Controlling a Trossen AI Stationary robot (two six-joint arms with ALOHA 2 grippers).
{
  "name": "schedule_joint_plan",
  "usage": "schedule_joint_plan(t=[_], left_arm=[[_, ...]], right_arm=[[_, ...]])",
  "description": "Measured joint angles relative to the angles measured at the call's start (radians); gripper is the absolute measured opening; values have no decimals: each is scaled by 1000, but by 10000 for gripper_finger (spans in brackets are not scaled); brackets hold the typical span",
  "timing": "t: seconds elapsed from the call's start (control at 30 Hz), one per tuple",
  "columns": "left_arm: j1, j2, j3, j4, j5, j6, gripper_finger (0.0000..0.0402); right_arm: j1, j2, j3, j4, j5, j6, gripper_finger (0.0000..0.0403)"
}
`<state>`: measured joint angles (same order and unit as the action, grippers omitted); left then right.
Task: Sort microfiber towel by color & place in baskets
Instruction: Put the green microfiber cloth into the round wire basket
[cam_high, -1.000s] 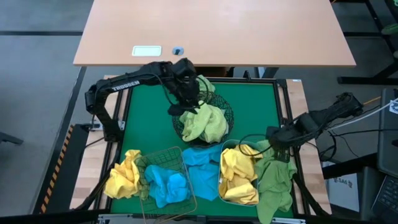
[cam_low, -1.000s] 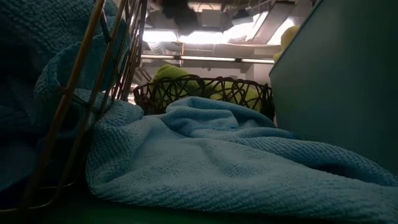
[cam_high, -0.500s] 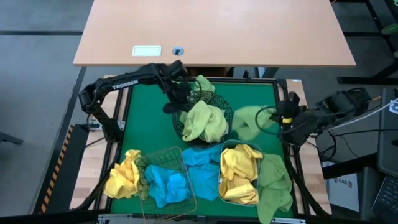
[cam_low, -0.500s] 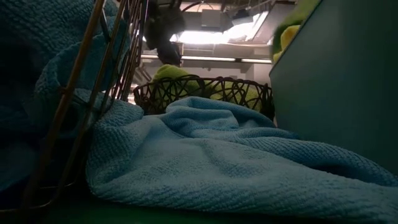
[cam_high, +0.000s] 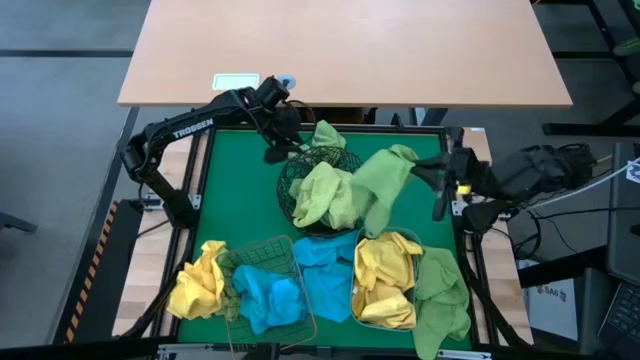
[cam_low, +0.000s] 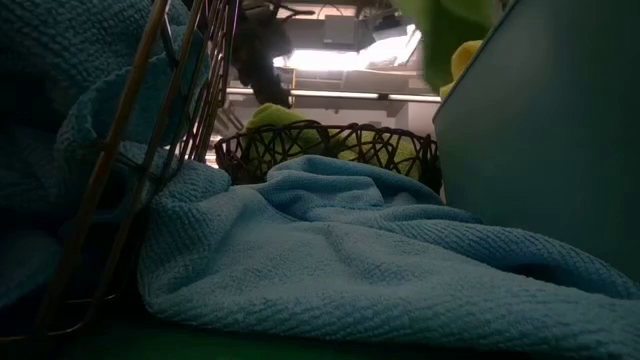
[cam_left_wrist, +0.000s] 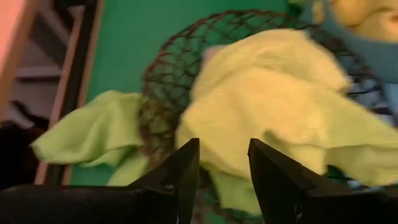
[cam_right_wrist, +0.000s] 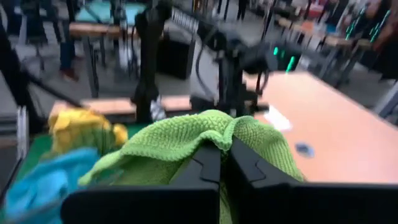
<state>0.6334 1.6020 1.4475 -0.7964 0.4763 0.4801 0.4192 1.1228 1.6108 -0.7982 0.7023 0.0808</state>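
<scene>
The right hand (cam_high: 418, 170) is clenched on a light green towel (cam_high: 383, 185) and holds it in the air near the right edge of the green surface (cam_high: 235, 190); the cloth hangs down toward the round black wire-mesh bowl (cam_high: 292, 178). That bowl sits toward the far edge and already carries light green towels (cam_high: 325, 195), with one more draped over its far rim (cam_high: 326, 135). The left hand (cam_left_wrist: 222, 163) hovers just beside the bowl's far-left rim, fingers (cam_left_wrist: 186, 163) parted and grasping nothing. Along the near edge, the copper wire basket (cam_high: 262, 250) holds a sky blue towel (cam_high: 270, 300), the translucent tub (cam_high: 358, 310) holds yellow towels (cam_high: 385, 275), another blue towel (cam_high: 325, 275) lies between them, a yellow one (cam_high: 198, 285) lies at the near-left corner, and a green one (cam_high: 443, 300) at the near-right.
</scene>
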Motion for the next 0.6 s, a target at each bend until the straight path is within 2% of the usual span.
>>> schedule_joint_plan(t=[0.17, 0.27, 0.4, 0.6], left_arm=[[2, 0, 0, -1, -105, -1, 133], [1, 1, 0, -2, -165, 0, 133], [1, 1, 0, -4, -259, -3, 133], [0, 1, 0, -5, -365, -7, 133]], right_arm=[[-111, 31, 0, 112, -122, -102, 2], [-185, 64, 0, 117, -204, -114, 2], [-279, 127, -16, 114, -260, -156, 2], [-432, 244, -101, 104, -399, -168, 2]])
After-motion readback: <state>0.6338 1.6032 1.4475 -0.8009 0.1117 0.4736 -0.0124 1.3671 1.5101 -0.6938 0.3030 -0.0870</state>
